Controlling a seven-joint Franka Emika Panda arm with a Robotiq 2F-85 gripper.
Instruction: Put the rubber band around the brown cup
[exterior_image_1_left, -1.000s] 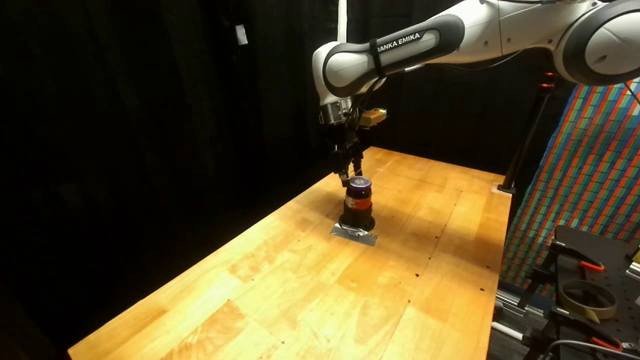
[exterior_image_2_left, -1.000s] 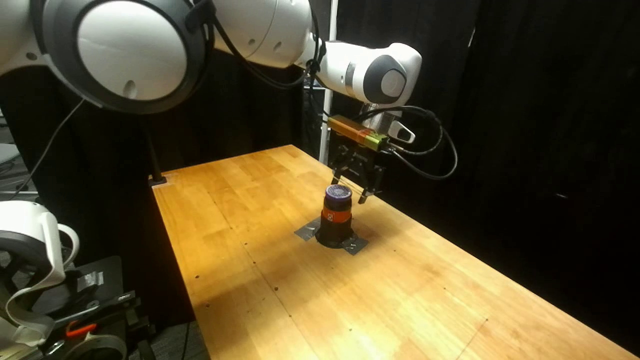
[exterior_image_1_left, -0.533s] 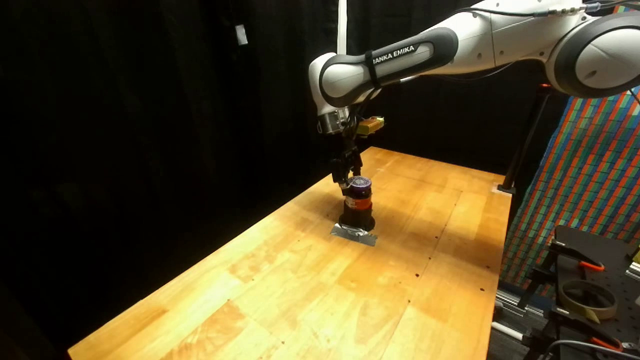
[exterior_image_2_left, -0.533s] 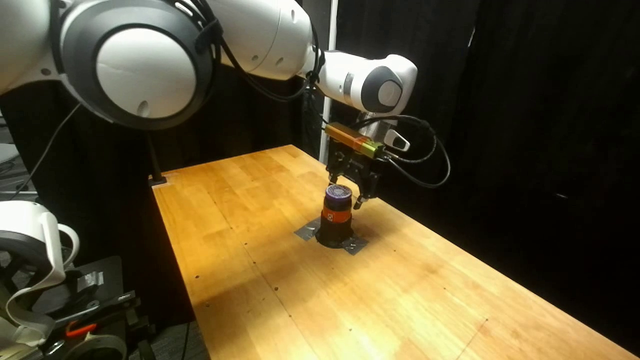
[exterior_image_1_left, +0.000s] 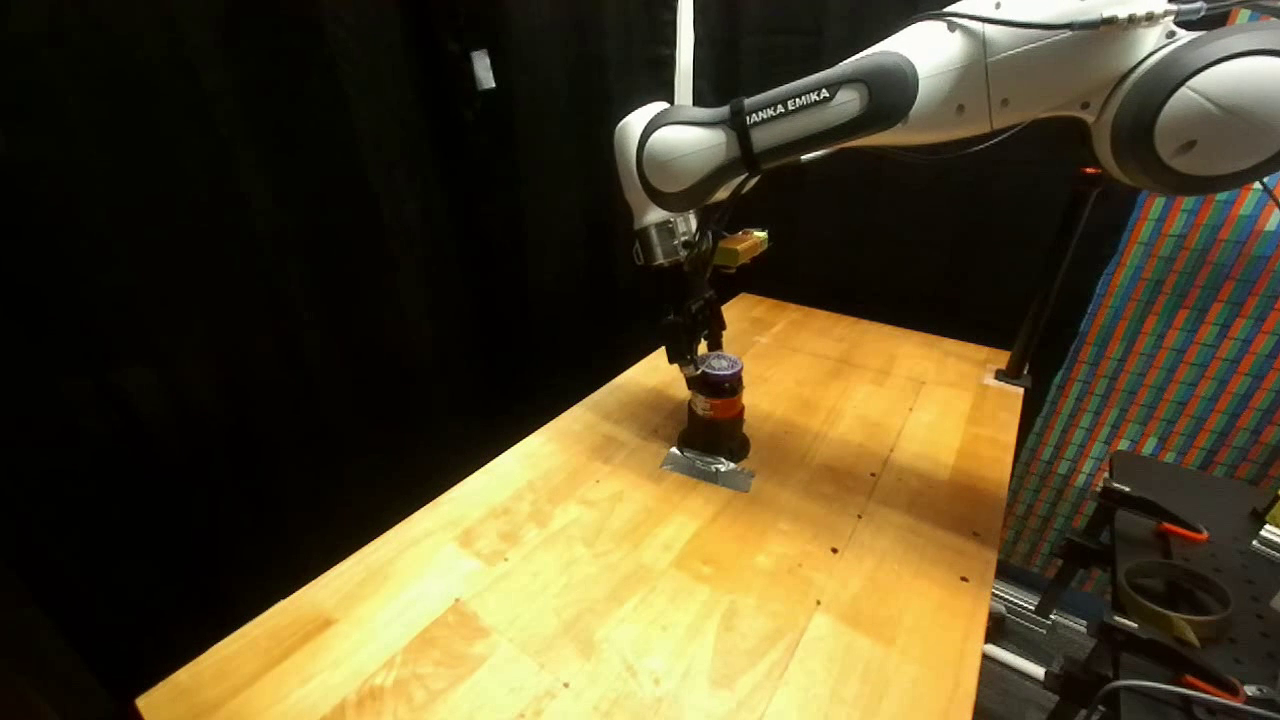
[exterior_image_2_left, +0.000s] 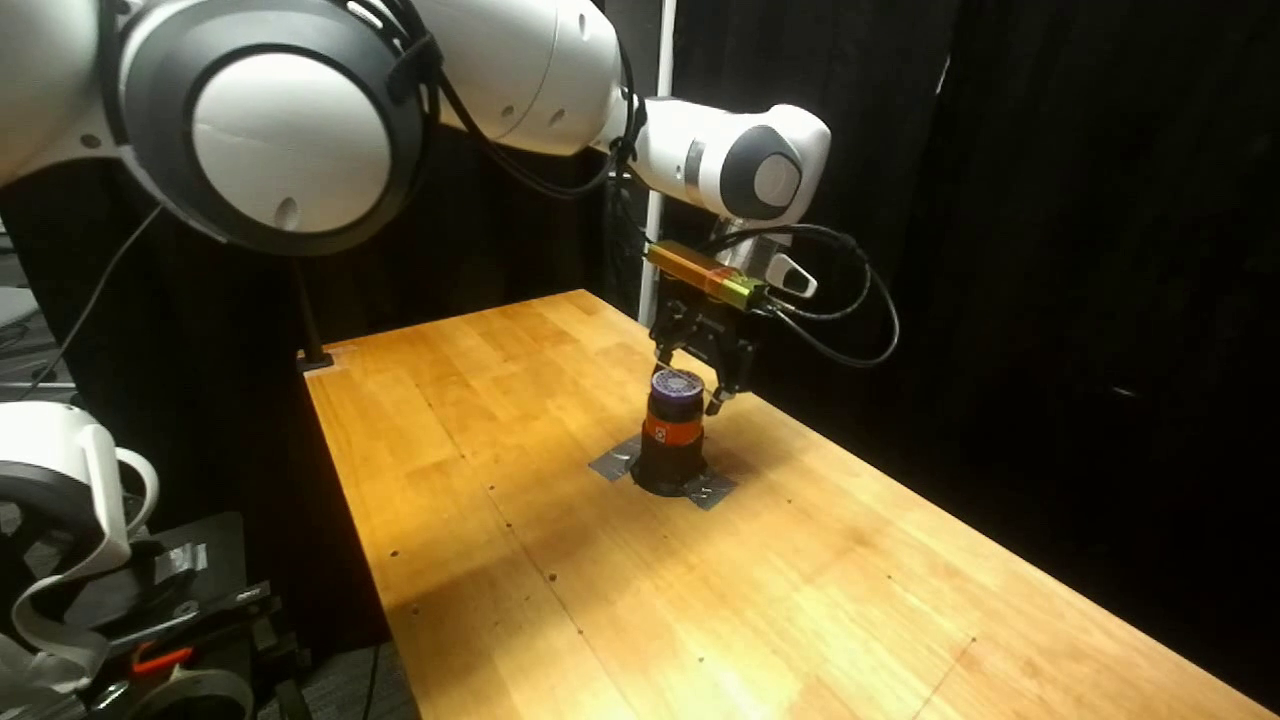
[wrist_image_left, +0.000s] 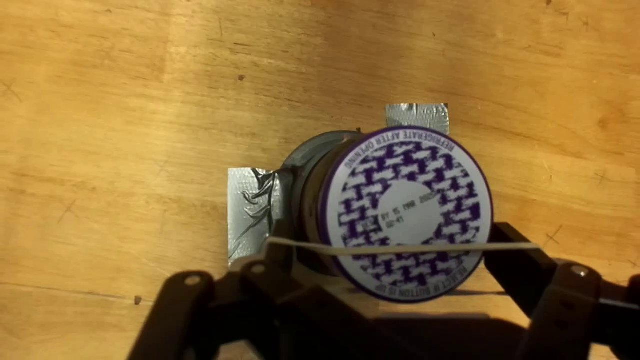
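The jaws stand wide apart on the gripper (wrist_image_left: 392, 248), and a pale rubber band (wrist_image_left: 425, 248) is strung taut between its fingers (wrist_image_left: 515, 270). In the wrist view the band's long axis runs straight across the purple-and-white lid (wrist_image_left: 410, 205), to one side of centre; I cannot tell whether it touches. The fingers flank the lid closely, contact unclear. Just below, the brown cup (exterior_image_2_left: 674, 417) stands upright, its long axis vertical, an orange-red stripe about its middle; the lid covers it, so the contents are hidden. Its lower end sits in a black holder (exterior_image_2_left: 668, 467), with strips of grey tape (wrist_image_left: 250, 215) running from it onto the wooden table (exterior_image_2_left: 750, 600). Beyond the table, in an exterior view, are a multicoloured sheet (exterior_image_1_left: 1160, 340) and a dark curtain (exterior_image_1_left: 300, 250)
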